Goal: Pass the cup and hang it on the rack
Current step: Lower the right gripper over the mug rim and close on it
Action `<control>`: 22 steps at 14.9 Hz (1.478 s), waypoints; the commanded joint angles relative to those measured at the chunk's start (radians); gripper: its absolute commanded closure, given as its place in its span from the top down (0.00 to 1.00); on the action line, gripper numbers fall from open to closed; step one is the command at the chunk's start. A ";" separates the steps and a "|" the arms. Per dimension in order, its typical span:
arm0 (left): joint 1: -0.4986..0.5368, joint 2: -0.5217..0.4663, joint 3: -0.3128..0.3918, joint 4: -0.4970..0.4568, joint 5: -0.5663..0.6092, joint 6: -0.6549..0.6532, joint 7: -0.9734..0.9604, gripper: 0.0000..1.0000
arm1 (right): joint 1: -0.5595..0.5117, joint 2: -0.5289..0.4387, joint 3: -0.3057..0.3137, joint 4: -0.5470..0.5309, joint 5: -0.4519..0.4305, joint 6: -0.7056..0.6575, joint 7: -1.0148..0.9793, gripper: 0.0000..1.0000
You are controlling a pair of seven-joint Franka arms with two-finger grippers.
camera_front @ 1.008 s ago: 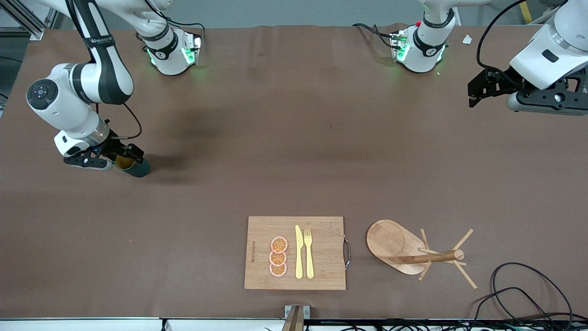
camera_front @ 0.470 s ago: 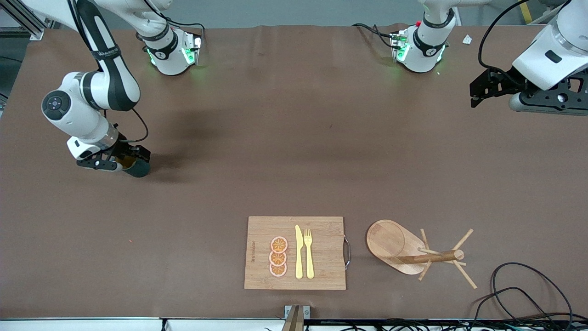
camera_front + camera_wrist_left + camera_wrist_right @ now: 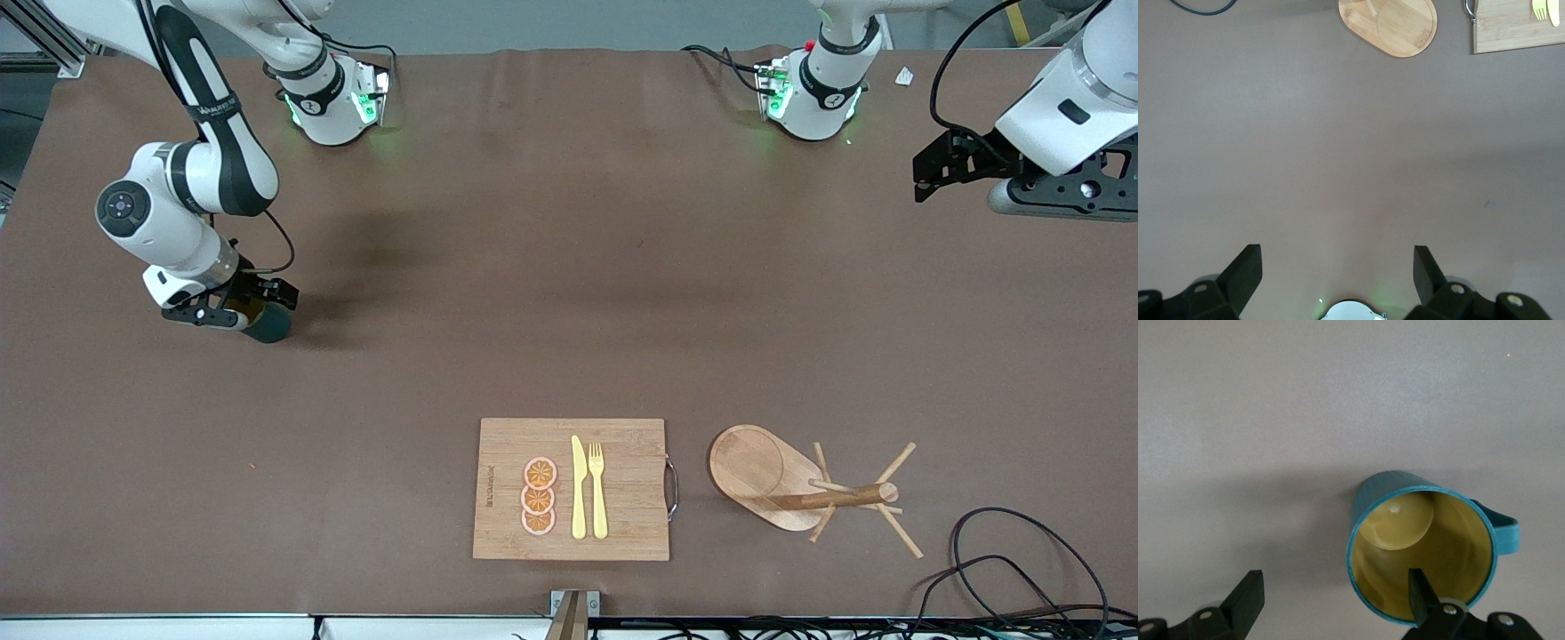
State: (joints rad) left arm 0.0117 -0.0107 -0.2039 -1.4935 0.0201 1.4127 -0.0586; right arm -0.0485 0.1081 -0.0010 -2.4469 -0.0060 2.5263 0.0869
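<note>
The dark teal cup (image 3: 269,327) stands on the brown table at the right arm's end; in the right wrist view the cup (image 3: 1425,547) shows its yellow inside and its side handle. My right gripper (image 3: 256,307) is open and low at the cup's mouth (image 3: 1335,593). One of its fingers (image 3: 1421,590) is over the cup's inside and the other is outside the rim. The wooden rack (image 3: 782,484) sits near the front camera toward the left arm's end, and its base also shows in the left wrist view (image 3: 1395,23). My left gripper (image 3: 925,178) is open and empty, up over the left arm's end (image 3: 1338,267).
A bamboo cutting board (image 3: 622,444) with orange slices (image 3: 539,496), a yellow knife (image 3: 578,489) and a fork (image 3: 597,489) lies beside the rack. Black cables (image 3: 1005,551) lie at the near corner by the rack.
My right gripper has moved down over the cup and now covers its mouth in the front view. My left gripper has barely moved.
</note>
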 commanded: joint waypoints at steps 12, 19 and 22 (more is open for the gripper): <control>0.005 -0.009 -0.003 0.009 0.008 -0.018 0.019 1.00 | -0.017 0.035 0.006 -0.011 0.009 0.074 -0.003 0.44; 0.007 -0.009 -0.002 0.009 0.011 -0.018 0.016 1.00 | -0.034 0.039 0.006 -0.011 0.007 0.088 -0.003 0.12; 0.008 -0.008 -0.002 0.010 0.011 -0.018 0.019 1.00 | -0.031 0.039 0.006 -0.011 0.009 0.085 -0.001 0.04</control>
State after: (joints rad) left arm 0.0121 -0.0109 -0.2030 -1.4935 0.0201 1.4106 -0.0586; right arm -0.0696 0.1428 -0.0038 -2.4516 -0.0058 2.5994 0.0868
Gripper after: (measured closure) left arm 0.000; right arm 0.934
